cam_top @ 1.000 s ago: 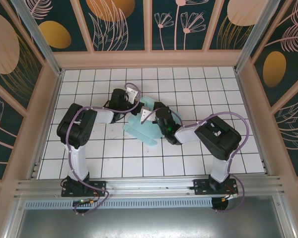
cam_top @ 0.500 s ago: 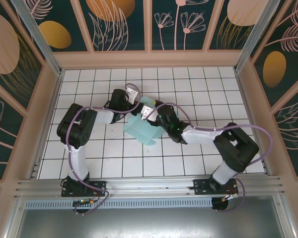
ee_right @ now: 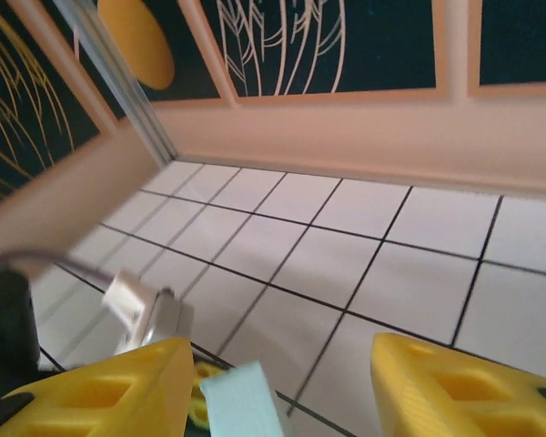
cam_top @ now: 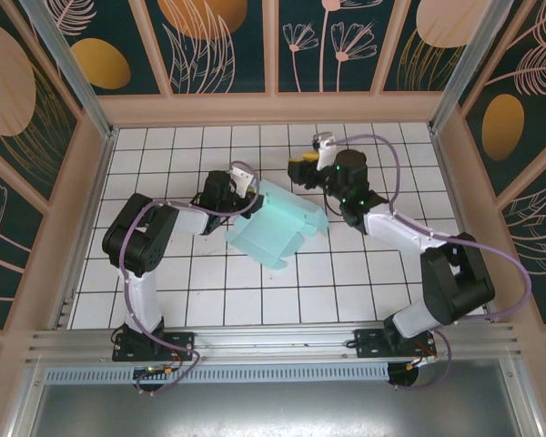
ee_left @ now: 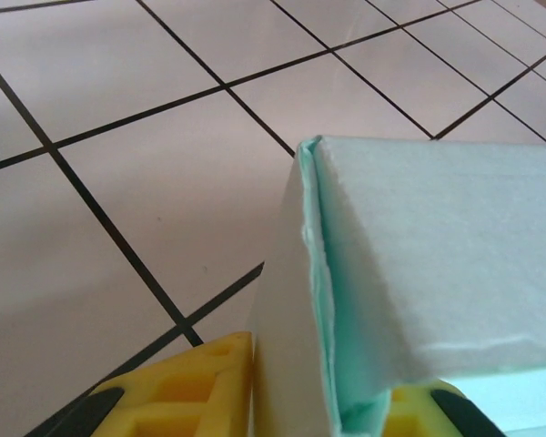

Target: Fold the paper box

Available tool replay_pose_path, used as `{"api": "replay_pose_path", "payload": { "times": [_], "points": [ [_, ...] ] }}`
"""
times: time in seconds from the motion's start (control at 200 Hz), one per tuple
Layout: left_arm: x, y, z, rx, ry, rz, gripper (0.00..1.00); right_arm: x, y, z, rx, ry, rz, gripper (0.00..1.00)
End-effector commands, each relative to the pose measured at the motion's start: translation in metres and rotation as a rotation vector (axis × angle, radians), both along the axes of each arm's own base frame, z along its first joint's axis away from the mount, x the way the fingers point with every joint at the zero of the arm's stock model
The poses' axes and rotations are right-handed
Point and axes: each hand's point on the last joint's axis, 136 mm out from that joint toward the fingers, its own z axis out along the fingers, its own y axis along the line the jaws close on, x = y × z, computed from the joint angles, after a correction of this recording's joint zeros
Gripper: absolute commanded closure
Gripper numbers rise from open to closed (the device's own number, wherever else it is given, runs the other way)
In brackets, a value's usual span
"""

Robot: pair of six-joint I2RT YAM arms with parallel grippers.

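At the centre of the white tiled table (cam_top: 209,291), the paper box (cam_top: 278,229) sits partly folded: thin, matte, pale teal card (cut edge slightly fuzzy). The left gripper (ee_left: 318,405) pinches one upright wall. The right gripper (ee_right: 280,353), just beyond the box, has its jaws spread and empty.

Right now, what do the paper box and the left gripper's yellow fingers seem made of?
The paper box looks like thin matte card: pale teal, with a rough, layered cut edge. The left gripper's fingers look like matte yellow plastic with recessed pockets, moulded or printed; I cannot tell which.
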Motion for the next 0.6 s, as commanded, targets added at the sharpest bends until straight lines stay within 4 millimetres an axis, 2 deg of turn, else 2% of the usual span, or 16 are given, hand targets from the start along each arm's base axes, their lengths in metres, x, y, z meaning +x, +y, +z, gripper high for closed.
{"api": "replay_pose_path", "payload": {
  "times": [0.0,0.185,0.395,0.595],
  "points": [
    [0.001,-0.004,0.021,0.007,-0.109,0.003,0.79,0.000,0.012,-0.013,0.196,0.263,0.092,0.46],
    [-0.003,-0.010,0.017,0.015,-0.107,-0.013,0.79,0.011,0.024,-0.045,0.161,0.393,0.137,0.47],
    [-0.002,-0.012,0.012,0.015,-0.094,-0.019,0.79,0.014,0.045,-0.086,0.118,0.556,0.215,0.48],
    [-0.002,-0.014,0.008,0.020,-0.086,-0.028,0.79,0.015,0.058,-0.116,0.079,0.617,0.244,0.51]
  ]
}}
